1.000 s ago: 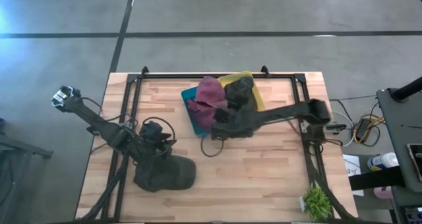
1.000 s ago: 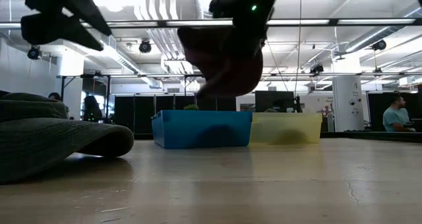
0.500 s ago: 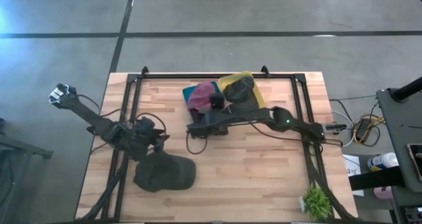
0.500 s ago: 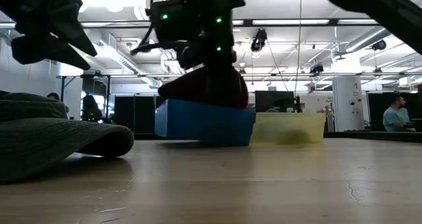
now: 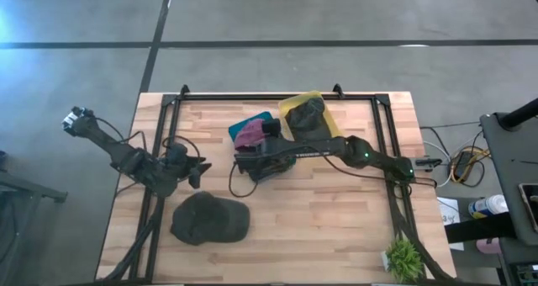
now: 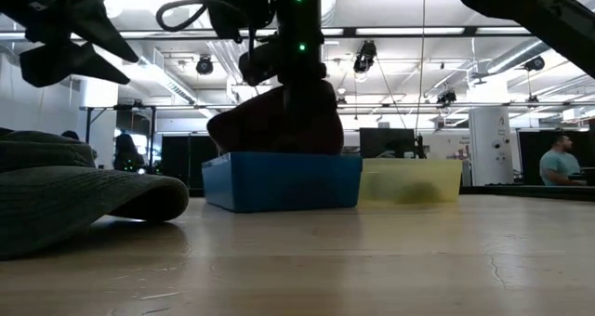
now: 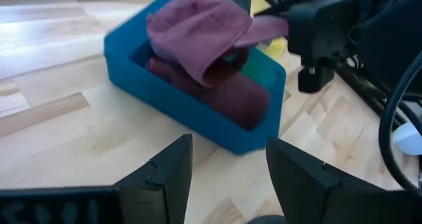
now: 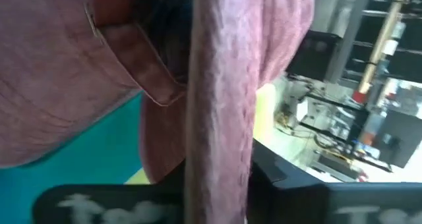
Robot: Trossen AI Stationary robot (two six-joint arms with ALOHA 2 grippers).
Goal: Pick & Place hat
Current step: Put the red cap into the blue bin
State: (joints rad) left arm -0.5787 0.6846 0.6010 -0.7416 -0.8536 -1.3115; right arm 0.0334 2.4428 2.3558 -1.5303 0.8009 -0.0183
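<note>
Nearest the table's front edge, a dark cap (image 5: 210,220) lies flat on the tabletop (image 5: 319,210), nothing touching it. Just behind it the left gripper (image 5: 195,170) hovers, fingers partly open and empty. Farther back, the right gripper (image 5: 271,133) sits over the blue bin (image 5: 252,122), fingers pinched on the maroon hat (image 5: 249,135), which drapes into that bin. Beside it, the yellow bin (image 5: 324,109) holds a dark hat (image 5: 306,113). A small plant (image 5: 403,256) stands at the front right corner.

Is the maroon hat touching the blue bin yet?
Touching. The left wrist view shows the maroon hat hanging from the right gripper partly into the blue bin, draped over its rim.
</note>
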